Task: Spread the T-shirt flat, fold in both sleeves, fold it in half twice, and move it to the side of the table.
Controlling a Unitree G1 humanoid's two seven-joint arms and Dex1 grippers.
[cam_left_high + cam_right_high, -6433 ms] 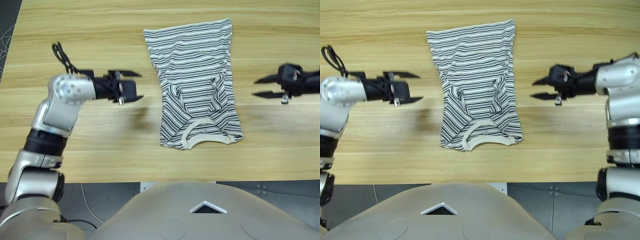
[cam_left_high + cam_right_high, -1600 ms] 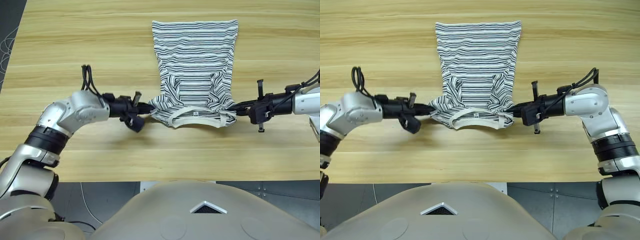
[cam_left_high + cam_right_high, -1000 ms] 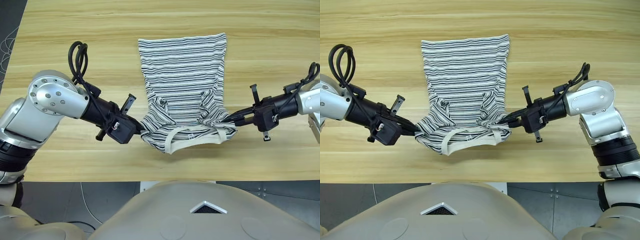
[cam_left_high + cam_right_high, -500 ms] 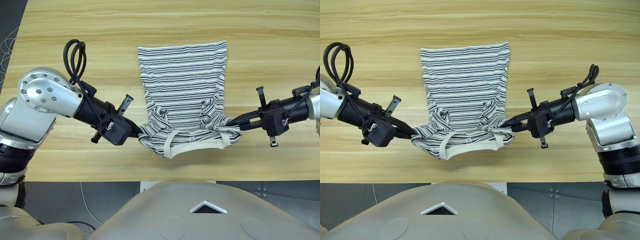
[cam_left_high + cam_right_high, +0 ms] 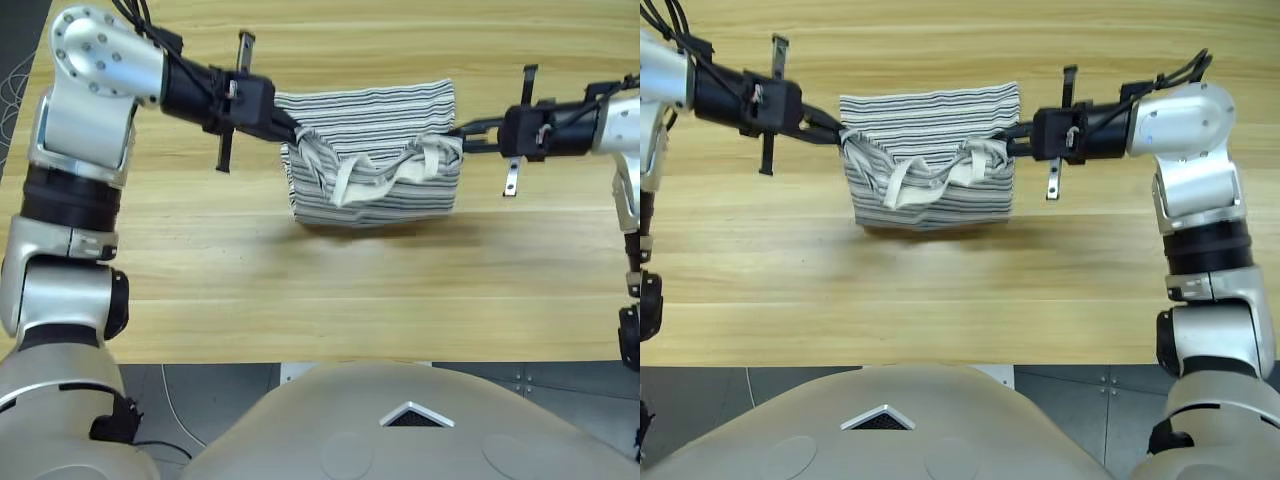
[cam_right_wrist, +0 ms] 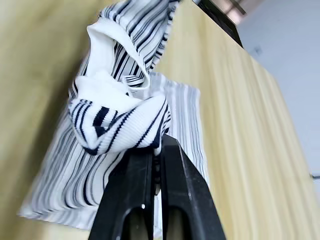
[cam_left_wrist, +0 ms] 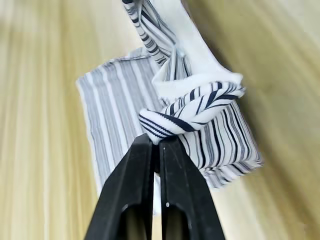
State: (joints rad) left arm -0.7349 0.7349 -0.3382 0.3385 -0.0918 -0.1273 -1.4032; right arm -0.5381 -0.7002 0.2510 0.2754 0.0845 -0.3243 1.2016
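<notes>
The black-and-white striped T-shirt (image 5: 375,165) hangs doubled over above the wooden table (image 5: 300,280), its collar end lifted over the hem half that rests on the wood. My left gripper (image 5: 290,132) is shut on the shirt's left shoulder corner, and my right gripper (image 5: 458,131) is shut on the right shoulder corner. Both hold the collar edge raised above the far half of the shirt. In the left wrist view the black fingers (image 7: 142,170) pinch a bunched striped fold (image 7: 192,112). In the right wrist view the fingers (image 6: 145,175) clamp a similar bunch (image 6: 120,122).
Bare wooden tabletop surrounds the shirt on the left (image 5: 180,250), right (image 5: 560,250) and near side. The table's near edge (image 5: 300,362) runs across the bottom, with grey floor beyond it.
Both grippers, still shut on the shoulder corners, have lifted and carried the collar end away from me toward the hem, doubling the shirt over itself.
</notes>
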